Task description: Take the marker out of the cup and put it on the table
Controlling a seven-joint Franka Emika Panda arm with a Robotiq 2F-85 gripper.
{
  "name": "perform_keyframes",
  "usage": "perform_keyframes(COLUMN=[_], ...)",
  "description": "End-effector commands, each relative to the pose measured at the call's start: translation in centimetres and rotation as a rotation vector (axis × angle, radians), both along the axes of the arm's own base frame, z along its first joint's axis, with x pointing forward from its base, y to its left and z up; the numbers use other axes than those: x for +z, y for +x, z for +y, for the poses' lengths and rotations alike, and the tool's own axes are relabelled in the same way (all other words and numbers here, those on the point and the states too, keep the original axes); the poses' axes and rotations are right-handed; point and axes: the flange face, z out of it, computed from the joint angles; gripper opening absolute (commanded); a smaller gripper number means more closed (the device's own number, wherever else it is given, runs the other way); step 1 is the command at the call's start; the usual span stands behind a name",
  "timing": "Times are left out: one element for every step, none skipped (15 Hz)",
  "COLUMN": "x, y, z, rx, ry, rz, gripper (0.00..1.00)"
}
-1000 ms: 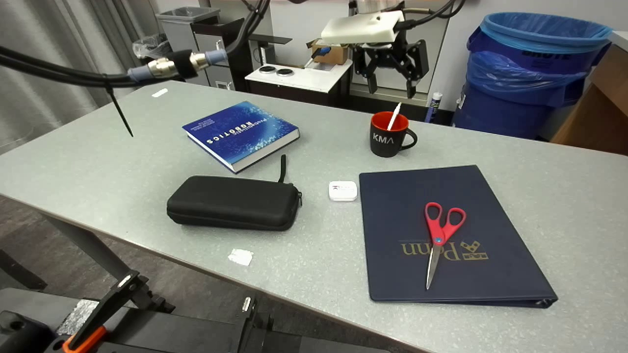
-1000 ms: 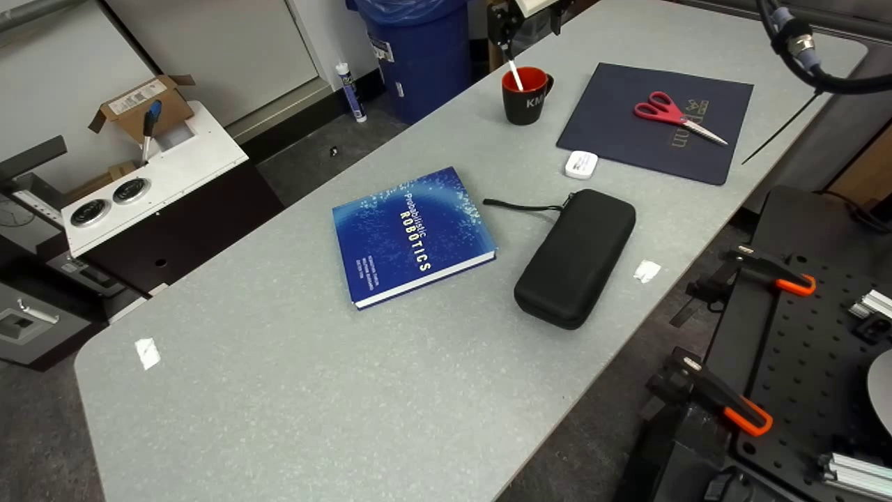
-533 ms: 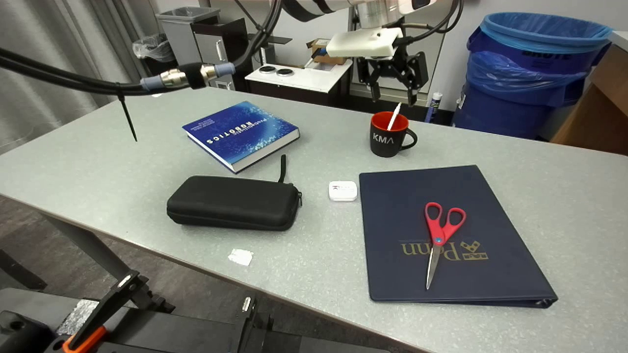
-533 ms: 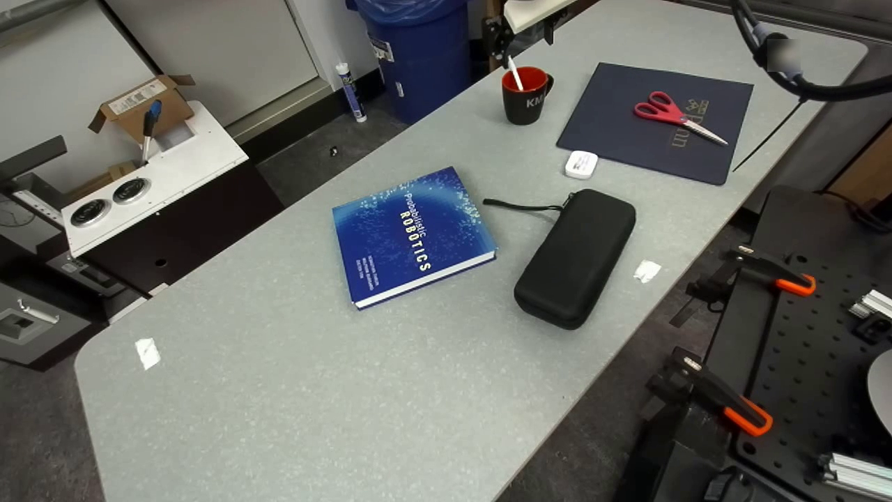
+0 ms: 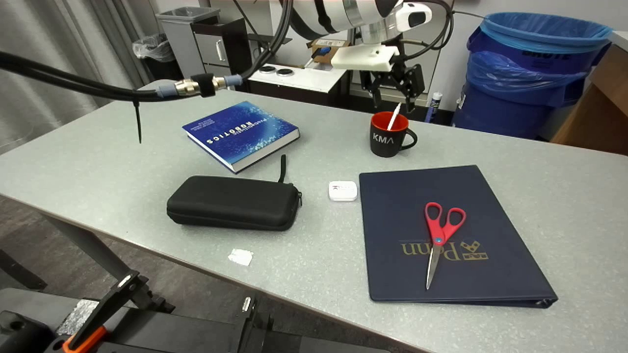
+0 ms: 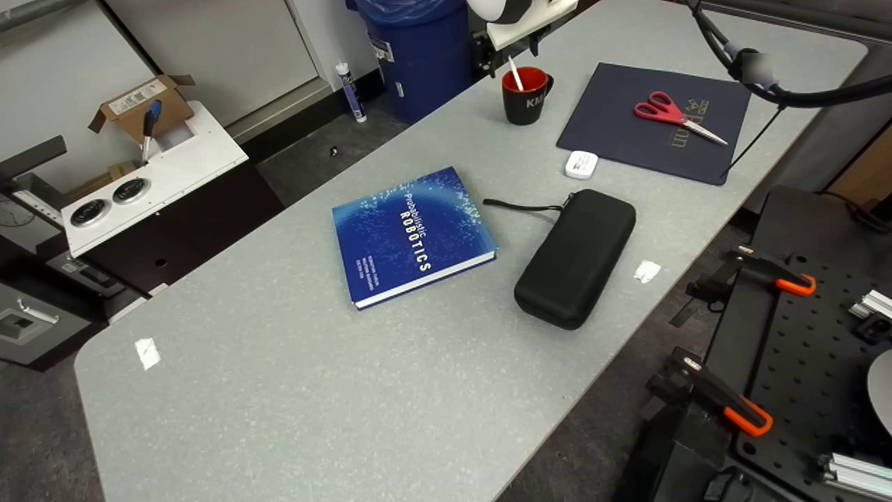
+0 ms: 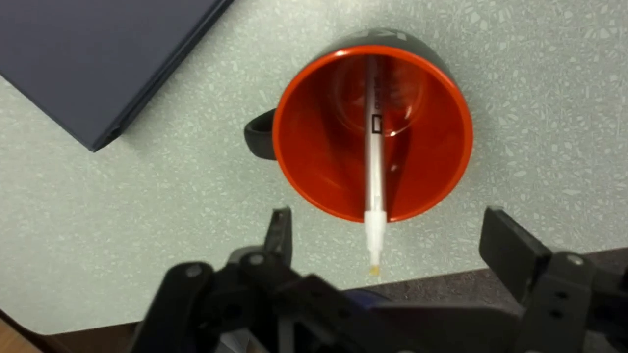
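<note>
Your claw (image 7: 386, 221) gapes, empty, near the white marker (image 7: 375, 166). Descend off-centre and you could hit the KMA mug (image 5: 385, 147), tipping it.

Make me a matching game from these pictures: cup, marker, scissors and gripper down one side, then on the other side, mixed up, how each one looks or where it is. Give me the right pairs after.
Column one:
1. cup
2. marker
3. scissors
4. gripper

Column two:
A. lying on the folder
B. jaws apart
C. black outside, red inside
D. white, leaning in the cup

Right pairs: 1-C, 2-D, 3-A, 4-B.
</note>
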Motion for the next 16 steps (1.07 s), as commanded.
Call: perform_keyframes(x=[-0.9,-1.1,-1.3,-1.4,-1.3,-1.3,-1.1,-0.9,-0.7,-0.6,-0.6,-0.5,-0.4,-0.2,0.4,0.7], y=[1.7,1.9,2.0,2.1,2.1,2.1,2.1,2.1,2.1,2.0,1.9,1.9,1.7,1.6,1.3,1.0], z=[-0.7,-0.8,-0.9,-1.0,-1.1,-1.2,-1.4,-1.6,-1.8,-1.9,-2.1,-2.2,-2.3,-2.3,-2.4,-2.3], rx=[-0.030,-0.033,-0.033,-0.037,-0.042,-0.044,-0.045,-0.048,-0.051,-0.055,-0.057,-0.061,-0.065,-0.065,-0.067,-0.064], ry=[0.006,0.007,0.010,0.013,0.011,0.011,0.008,0.005,0.003,0.002,0.001,0.001,0.002,0.003,0.001,0.002], rz=[-0.014,-0.014,-0.016,-0.021,-0.028,-0.031,-0.035,-0.039,-0.041,-0.042,-0.043,-0.041,-0.039,-0.041,-0.048,-0.053], gripper=[1.00,0.88,0.74,0.68,0.58,0.50,0.43,0.35,0.28,0.19,0.12,0.03,0.00,0.00,0.02,0.03])
